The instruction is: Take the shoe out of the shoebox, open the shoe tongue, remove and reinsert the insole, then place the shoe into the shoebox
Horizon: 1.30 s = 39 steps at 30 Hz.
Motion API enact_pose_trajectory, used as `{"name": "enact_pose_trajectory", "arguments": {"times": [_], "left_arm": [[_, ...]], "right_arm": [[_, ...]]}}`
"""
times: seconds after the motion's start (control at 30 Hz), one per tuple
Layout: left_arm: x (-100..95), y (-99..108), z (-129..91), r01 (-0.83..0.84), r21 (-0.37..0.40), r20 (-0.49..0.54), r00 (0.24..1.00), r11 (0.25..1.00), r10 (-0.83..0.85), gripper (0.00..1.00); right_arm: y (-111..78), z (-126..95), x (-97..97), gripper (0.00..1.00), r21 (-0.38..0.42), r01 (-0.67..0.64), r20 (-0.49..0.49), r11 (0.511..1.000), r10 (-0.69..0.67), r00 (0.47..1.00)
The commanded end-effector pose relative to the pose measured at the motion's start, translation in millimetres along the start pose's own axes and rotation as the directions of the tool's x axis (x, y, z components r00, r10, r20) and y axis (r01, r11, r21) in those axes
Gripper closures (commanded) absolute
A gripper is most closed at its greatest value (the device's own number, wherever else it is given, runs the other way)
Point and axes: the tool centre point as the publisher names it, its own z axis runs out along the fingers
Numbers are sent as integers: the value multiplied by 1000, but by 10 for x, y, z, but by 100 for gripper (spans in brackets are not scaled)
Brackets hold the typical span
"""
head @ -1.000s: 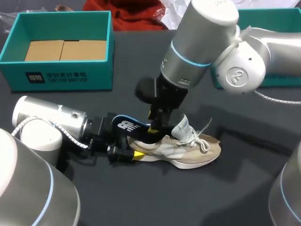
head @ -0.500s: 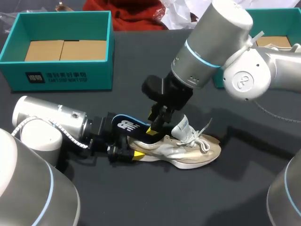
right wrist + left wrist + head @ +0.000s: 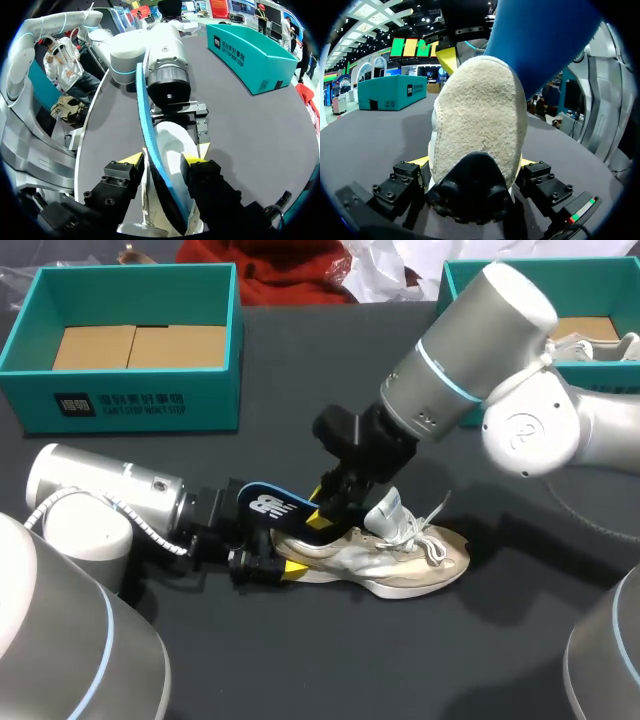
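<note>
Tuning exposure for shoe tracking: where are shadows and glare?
Head view: soft shadow on the table beside the shoe, sheen on the right arm. Left wrist view: the heel evenly lit. Right wrist view: insole evenly lit, left arm bright.

White print on shoebox [image 3: 120, 403] front; logo on insole [image 3: 268, 506].

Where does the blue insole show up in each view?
Head view: insole sticks up from the shoe heel, mid-table.
Left wrist view: insole towers above the shoe heel.
Right wrist view: insole edge-on between the fingers of the right hand.
Shared landmark: the beige shoe.
</note>
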Motion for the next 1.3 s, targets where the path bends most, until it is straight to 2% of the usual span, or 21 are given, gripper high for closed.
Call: {"name": "enact_pose_trajectory", "arguments": {"times": [0.03, 0.33, 0.67, 0.87, 0.93, 0.97, 1.0, 1.17, 1.3], "left_arm": [[-7, 36, 26, 0, -2, 0, 1000, 1000, 0, 100], [-7, 36, 26, 0, -2, 0, 1000, 1000, 0, 100], [-7, 36, 26, 0, -2, 0, 1000, 1000, 0, 100], [-7, 36, 26, 0, -2, 0, 1000, 1000, 0, 100], [-7, 36, 26, 0, -2, 0, 1000, 1000, 0, 100], [-7, 36, 26, 0, -2, 0, 1000, 1000, 0, 100], [-7, 36, 26, 0, -2, 0, 1000, 1000, 0, 100], [-7, 36, 26, 0, -2, 0, 1000, 1000, 0, 100], [-7, 36, 26, 0, -2, 0, 1000, 1000, 0, 100]], "right_arm": [[-23, 68, 3, 54, -36, -7, -4, 999, 6, 1000], [15, 89, 40, 56, -85, -29, 5, 996, 29, 1000], [57, 133, 58, 64, -109, -39, 2, 993, 40, 999], [63, 136, 78, 72, -114, -38, 2, 993, 38, 999], [71, 129, 85, 78, -115, -35, 4, 993, 36, 999], [74, 125, 88, 85, -115, -33, 6, 993, 34, 999], [77, 122, 89, 100, -116, -32, 7, 993, 33, 999], [116, 100, 105, 100, -124, -4, 15, 992, 6, 1000], [227, 49, 175, 100, -172, 94, 6, 981, -95, 995]]}}
